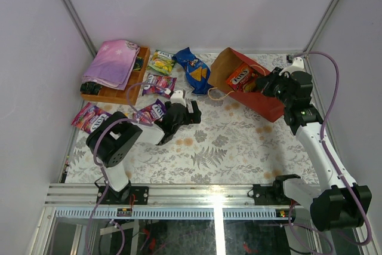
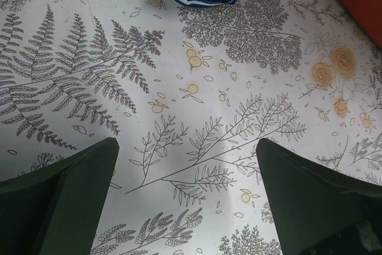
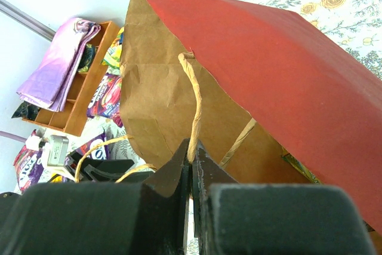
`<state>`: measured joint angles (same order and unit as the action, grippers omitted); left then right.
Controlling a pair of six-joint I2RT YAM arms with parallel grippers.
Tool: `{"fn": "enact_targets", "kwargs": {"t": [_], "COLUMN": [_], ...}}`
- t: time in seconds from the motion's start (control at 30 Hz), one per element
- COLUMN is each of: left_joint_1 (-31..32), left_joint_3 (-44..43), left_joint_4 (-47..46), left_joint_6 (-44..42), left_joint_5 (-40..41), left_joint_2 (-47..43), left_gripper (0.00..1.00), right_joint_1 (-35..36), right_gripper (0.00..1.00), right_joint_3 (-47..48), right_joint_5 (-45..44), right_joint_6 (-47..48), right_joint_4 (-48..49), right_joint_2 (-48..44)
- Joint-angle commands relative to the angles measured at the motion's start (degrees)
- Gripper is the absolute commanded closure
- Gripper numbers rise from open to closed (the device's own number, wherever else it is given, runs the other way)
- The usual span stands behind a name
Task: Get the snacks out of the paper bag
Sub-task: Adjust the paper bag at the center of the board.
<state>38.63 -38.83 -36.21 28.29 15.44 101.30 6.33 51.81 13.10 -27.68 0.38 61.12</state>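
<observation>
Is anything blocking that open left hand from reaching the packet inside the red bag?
Nothing solid. Bare table lies between the left hand and the paper bag's mouth; only a loose handle loop lies there. The packet shows inside.

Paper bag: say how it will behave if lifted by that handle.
Likely floppy: the paper bag has thin creased walls. Lifted by the handle pinched in the right end effector, it would probably swing and tilt. Seems light; one packet shows inside.
</observation>
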Motion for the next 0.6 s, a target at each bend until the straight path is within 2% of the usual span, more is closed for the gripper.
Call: {"fn": "enact_targets", "kwargs": {"t": [0.0, 0.57], "left_joint_1": [0.4, 0.6], "left_joint_3": [-2.5, -2.7], "left_joint_4": [-0.3, 0.7], "left_joint_6": [-1.0, -1.6], "left_joint_5": [1.5, 1.9], "left_joint_2": [1.5, -0.1], "left_gripper": [0.00, 0.00], "right_joint_1": [-0.1, -0.1], "right_gripper": [1.00, 1.00], "right_joint_3": [0.2, 0.1], "right_joint_5": [1.3, 1.5], "right_joint_6": [-0.1, -0.1], "right_joint_4": [1.5, 1.7], "right_joint_2": [-0.8, -0.7]}}
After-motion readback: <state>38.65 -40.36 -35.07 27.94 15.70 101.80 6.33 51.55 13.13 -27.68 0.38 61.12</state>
